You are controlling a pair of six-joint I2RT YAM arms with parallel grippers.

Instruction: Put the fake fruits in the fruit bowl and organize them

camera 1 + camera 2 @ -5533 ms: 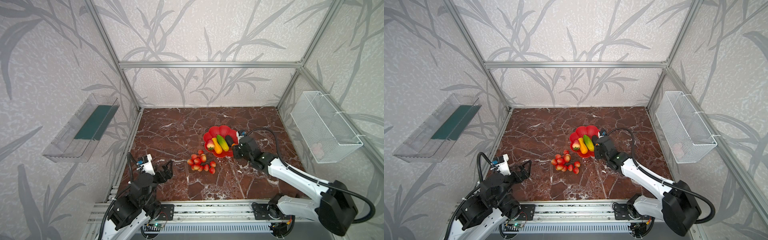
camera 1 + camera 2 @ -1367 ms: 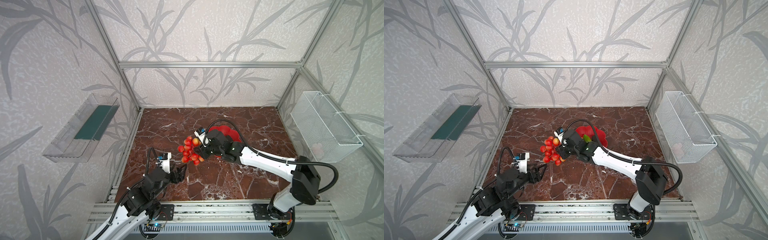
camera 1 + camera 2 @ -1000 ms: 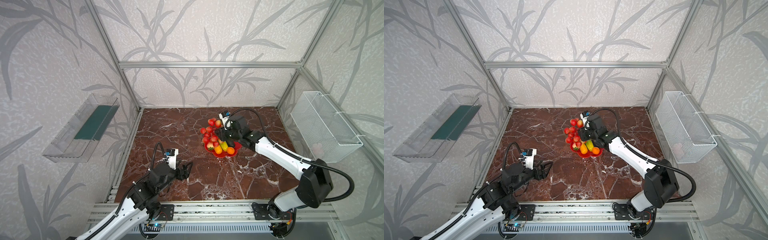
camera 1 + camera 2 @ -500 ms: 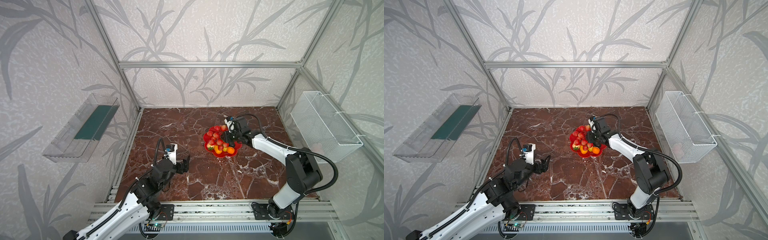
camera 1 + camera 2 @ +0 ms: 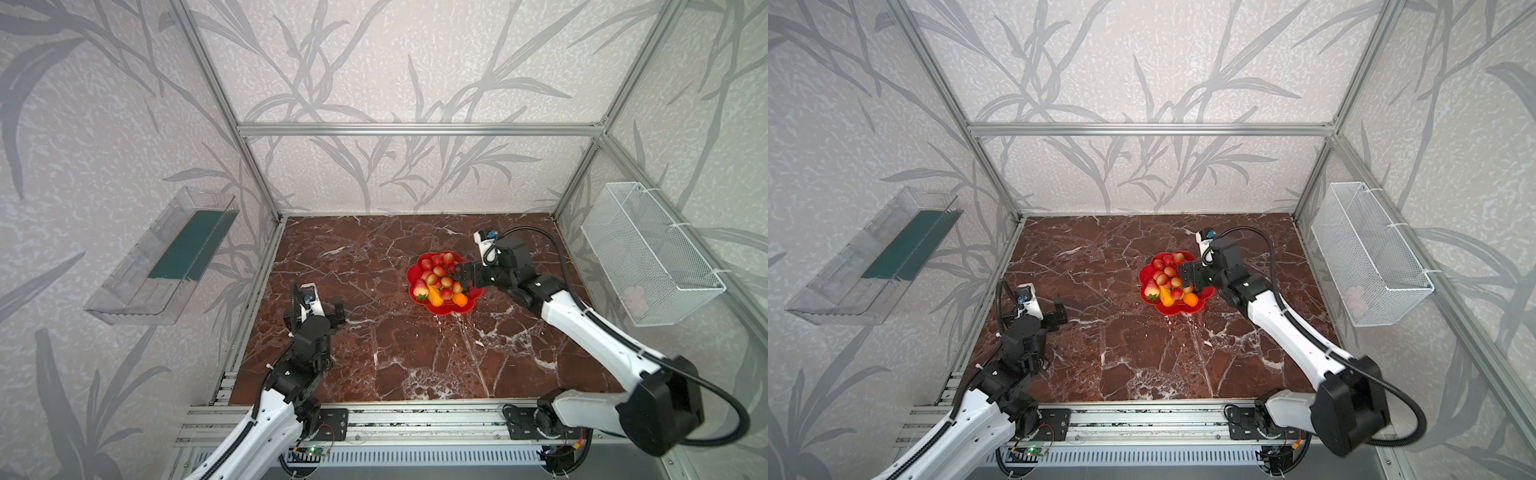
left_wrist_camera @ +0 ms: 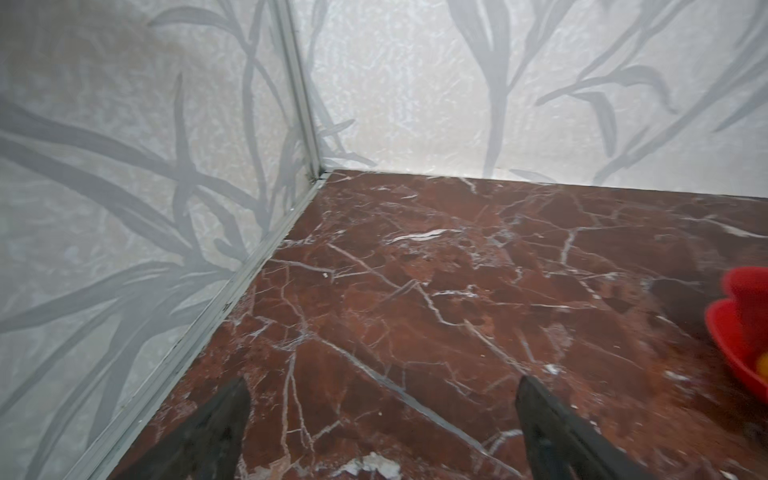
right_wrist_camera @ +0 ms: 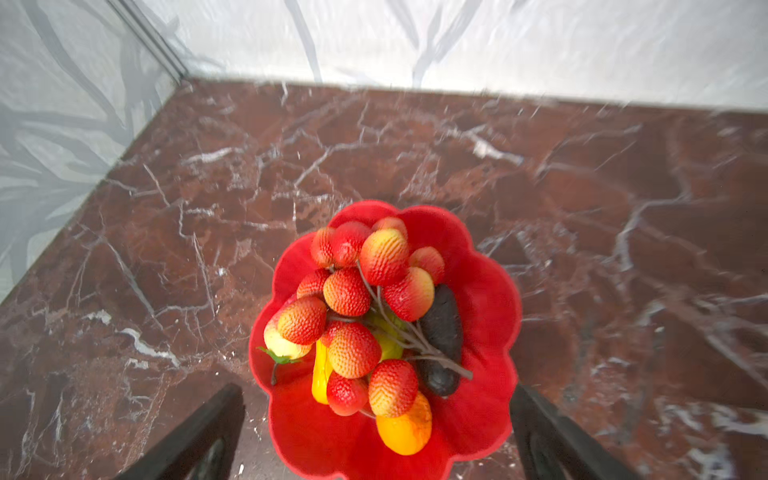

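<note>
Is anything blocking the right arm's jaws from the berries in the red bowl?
No, nothing visible stands in the way. The open jaws sit right at the fruit bowl, and the berry cluster lies uncovered inside it.

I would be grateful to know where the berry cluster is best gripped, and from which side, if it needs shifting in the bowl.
Grip the berry cluster by its brown stem, where the twigs join over the avocado, coming from above with the jaws across it. The stem lies exposed on top of the pile; the round berries would likely slip.
</note>
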